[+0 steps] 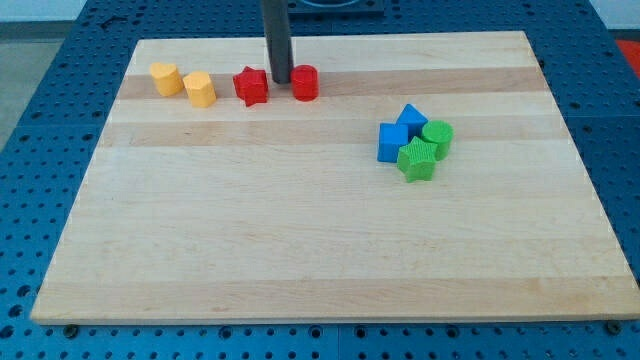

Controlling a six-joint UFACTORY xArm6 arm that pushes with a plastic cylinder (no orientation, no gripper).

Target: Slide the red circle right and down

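Note:
The red circle (305,83) sits near the view's top edge of the wooden board (320,240), left of centre. My tip (282,81) rests on the board just left of the red circle, in the gap between it and a red star (251,87). The dark rod rises straight up out of the view's top. The tip looks very close to the circle's left side; contact cannot be told.
Two yellow blocks (165,78) (200,89) lie left of the red star. At the right, a cluster holds a blue cube (393,142), a blue triangle-like block (410,120), a green cylinder (437,136) and a green star (418,160).

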